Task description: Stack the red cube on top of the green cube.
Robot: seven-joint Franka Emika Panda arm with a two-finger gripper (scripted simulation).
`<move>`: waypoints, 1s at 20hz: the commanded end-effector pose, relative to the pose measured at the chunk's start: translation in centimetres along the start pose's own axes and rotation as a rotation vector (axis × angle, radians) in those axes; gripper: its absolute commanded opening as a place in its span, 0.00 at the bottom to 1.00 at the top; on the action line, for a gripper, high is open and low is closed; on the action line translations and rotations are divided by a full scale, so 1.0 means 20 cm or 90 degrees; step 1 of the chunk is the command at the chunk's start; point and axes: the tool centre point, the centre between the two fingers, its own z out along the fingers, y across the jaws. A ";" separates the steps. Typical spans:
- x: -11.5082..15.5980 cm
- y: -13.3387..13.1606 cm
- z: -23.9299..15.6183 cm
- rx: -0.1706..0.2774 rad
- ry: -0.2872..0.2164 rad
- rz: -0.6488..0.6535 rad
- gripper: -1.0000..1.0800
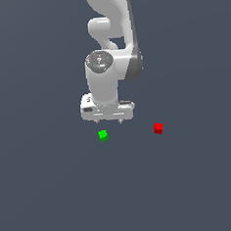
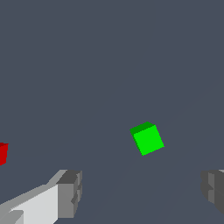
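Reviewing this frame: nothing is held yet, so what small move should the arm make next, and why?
Probably shift the open white gripper sideways toward the exterior view's right, until it is over the small bright-red cube. The gripper is empty with fingers wide apart, and it sits nearer the small bright-green cube, which is the base. The red one, lying apart on the dark grey floor, must be picked first.

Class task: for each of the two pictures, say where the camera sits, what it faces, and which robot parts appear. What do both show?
Exterior view: off the arm, looking down on the floor; shows the white arm, pincer, green cube, red cube.
Wrist view: on the wrist, looking past two spread fingertips; green cube ahead, red cube at the edge.
Shared: both cubes, pincer.
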 end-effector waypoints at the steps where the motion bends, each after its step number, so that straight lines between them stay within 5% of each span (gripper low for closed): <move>1: 0.00 0.00 0.00 0.000 0.000 0.000 0.96; 10: -0.03 -0.11 0.04 0.001 0.003 0.011 0.96; 20: -0.12 -0.48 0.18 0.005 0.015 0.046 0.96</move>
